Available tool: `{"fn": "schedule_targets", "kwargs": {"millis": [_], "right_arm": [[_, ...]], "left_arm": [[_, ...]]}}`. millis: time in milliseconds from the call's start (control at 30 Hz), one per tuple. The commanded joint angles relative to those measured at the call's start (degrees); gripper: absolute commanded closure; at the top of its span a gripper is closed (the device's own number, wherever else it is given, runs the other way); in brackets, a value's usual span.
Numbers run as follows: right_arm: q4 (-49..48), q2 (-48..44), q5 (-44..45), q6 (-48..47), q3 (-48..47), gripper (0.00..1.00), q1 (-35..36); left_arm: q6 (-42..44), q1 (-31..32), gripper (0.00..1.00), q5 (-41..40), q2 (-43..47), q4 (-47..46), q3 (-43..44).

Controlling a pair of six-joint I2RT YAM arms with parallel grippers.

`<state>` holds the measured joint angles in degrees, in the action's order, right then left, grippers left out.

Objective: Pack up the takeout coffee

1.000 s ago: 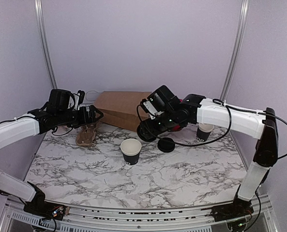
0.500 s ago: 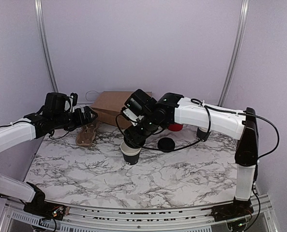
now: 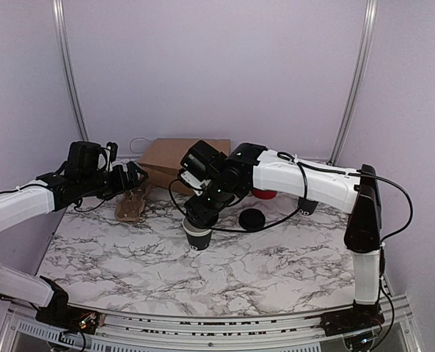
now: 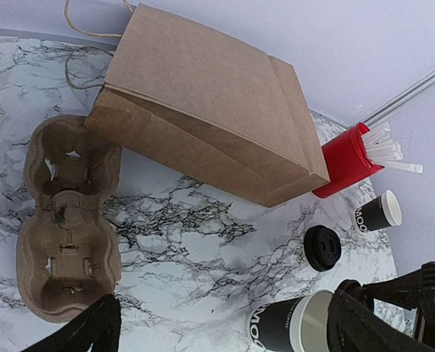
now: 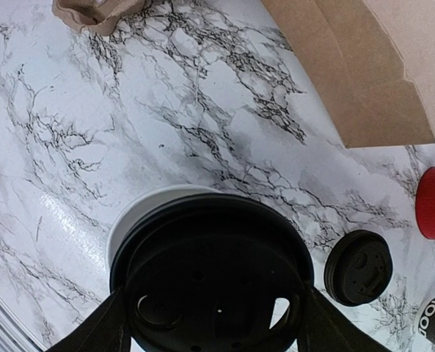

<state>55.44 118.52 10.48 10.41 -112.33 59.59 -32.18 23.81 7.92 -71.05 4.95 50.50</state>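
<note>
The takeout coffee cup (image 3: 199, 237), small and black with a white rim, stands upright mid-table. It also shows in the left wrist view (image 4: 287, 328), and its white rim (image 5: 140, 214) shows in the right wrist view. My right gripper (image 3: 200, 214) is shut on a flat black lid (image 5: 210, 282) and holds it right over the cup's mouth, shifted a little so the rim shows at one side. I cannot tell whether the lid touches the rim. My left gripper (image 3: 134, 178) is open and empty, hovering above the brown cardboard cup carrier (image 3: 131, 206).
A brown paper bag (image 3: 174, 157) lies on its side at the back. A red cup with white sticks (image 4: 347, 160) stands right of it. A second black lid (image 3: 251, 219) lies beside the cup. A second small black cup (image 4: 376, 213) stands far right.
My right arm has swung left with the lid, from beside the bag to directly over the cup, and come down close to its rim. My left gripper has drawn back slightly left.
</note>
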Motion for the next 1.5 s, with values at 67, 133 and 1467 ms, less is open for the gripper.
{"fn": "schedule_targets", "kwargs": {"millis": [67, 133, 1467], "right_arm": [[1.30, 1.50, 0.88, -0.46, -4.16, 0.30, 0.51], [1.40, 1.83, 0.73, -0.55, -4.57, 0.30, 0.60], [4.78, 3.78, 1.77, -0.49, -9.16, 0.30, 1.25]], "left_arm": [[-0.16, -0.65, 0.01, 1.24, -0.24, -1.83, -0.31], [-0.19, -0.74, 0.01, 1.32, -0.23, -1.85, -0.40], [-0.71, -1.95, 0.01, 3.65, -1.38, -2.84, -0.58]]}}
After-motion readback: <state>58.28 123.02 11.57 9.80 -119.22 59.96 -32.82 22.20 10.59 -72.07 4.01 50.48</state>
